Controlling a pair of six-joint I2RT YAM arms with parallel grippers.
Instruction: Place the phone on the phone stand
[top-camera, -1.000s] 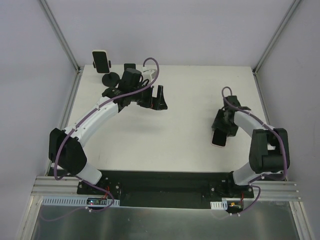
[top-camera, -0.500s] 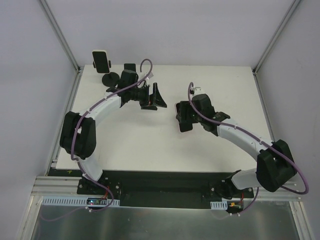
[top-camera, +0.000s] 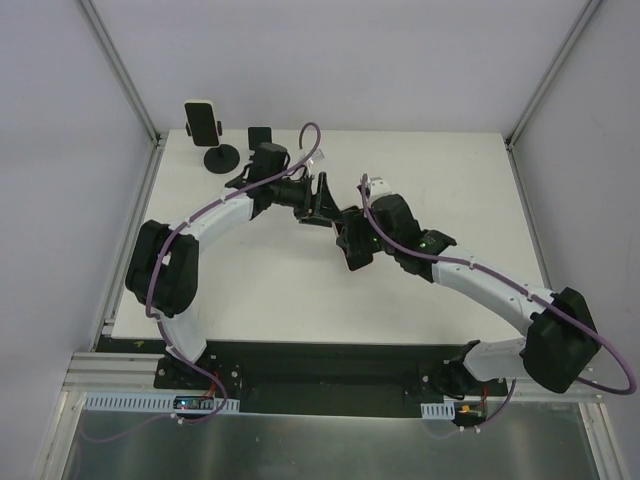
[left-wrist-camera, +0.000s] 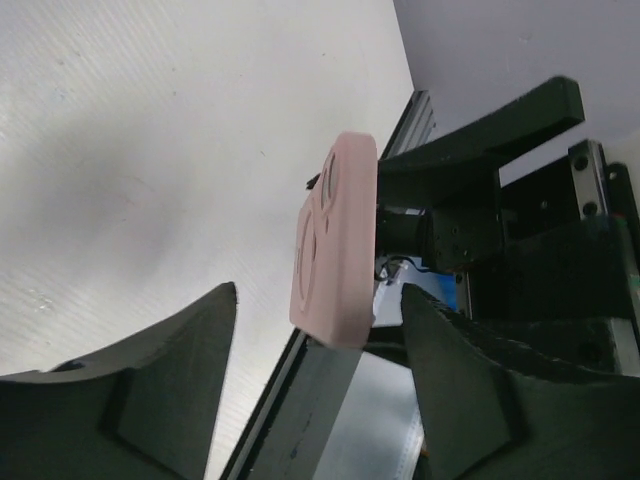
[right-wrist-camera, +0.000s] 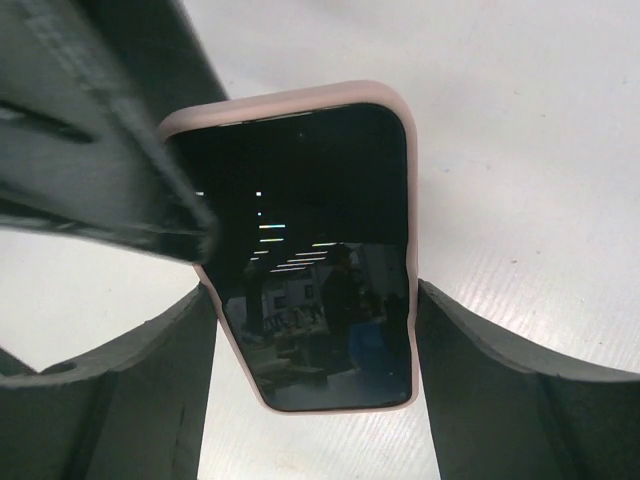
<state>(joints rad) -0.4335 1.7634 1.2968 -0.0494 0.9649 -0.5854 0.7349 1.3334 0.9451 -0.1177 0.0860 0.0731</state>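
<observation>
The phone (top-camera: 354, 256) has a pink case and a dark screen. My right gripper (top-camera: 356, 240) is shut on its long edges and holds it above the middle of the table. In the right wrist view the phone (right-wrist-camera: 310, 240) sits between my right gripper's (right-wrist-camera: 312, 290) fingers, screen towards the camera. My left gripper (top-camera: 320, 198) is open, right next to the phone's far end. In the left wrist view the pink back (left-wrist-camera: 335, 240) shows between the left gripper's (left-wrist-camera: 318, 295) spread fingers, not clamped. A black phone stand (top-camera: 218, 157) with a round base stands at the back left corner.
The stand at the back left carries a white-edged phone (top-camera: 201, 120). A small black upright piece (top-camera: 260, 135) stands just right of it. A left finger (right-wrist-camera: 110, 170) crosses the top left of the right wrist view. Grey walls enclose the table.
My right arm has swung left across the table with the phone, from the right side to the middle. My left gripper has moved right and now meets the phone.
</observation>
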